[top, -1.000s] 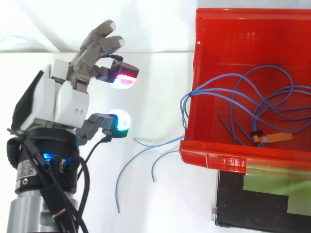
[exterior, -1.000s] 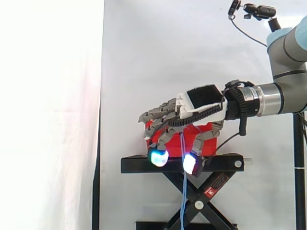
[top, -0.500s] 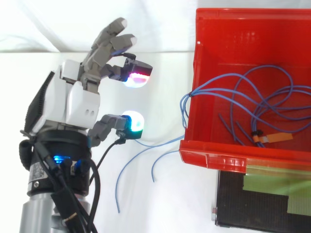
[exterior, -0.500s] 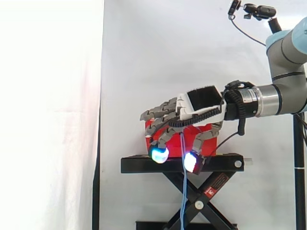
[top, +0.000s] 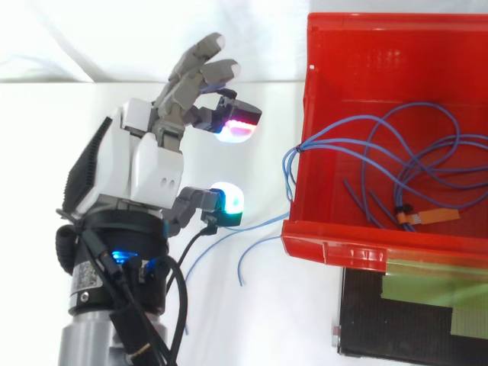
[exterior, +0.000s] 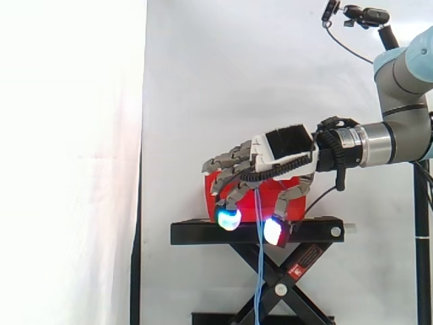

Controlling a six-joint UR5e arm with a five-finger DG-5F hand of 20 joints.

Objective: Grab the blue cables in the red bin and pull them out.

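Observation:
The blue cables [top: 412, 164] lie looped inside the red bin [top: 358, 248], and several strands spill over its left wall and hang down [exterior: 259, 271] past the black stand. My hand [top: 156, 164] hovers left of the bin in the top view, a short gap from its wall. Its fingers are spread and relaxed, with glowing fingertips [top: 236, 126], and they hold nothing. In the side view my hand [exterior: 284, 145] is in front of the bin [exterior: 215, 184], well above the table top.
The bin sits on a black scissor-lift stand [exterior: 203, 232]. An orange tag [top: 435, 216] lies among the cables in the bin. A dark panel [top: 412, 316] lies below the bin's front rim. A white curtain hangs behind.
My hand has moved steadily toward the bin's left wall, staying open. The cables have not moved.

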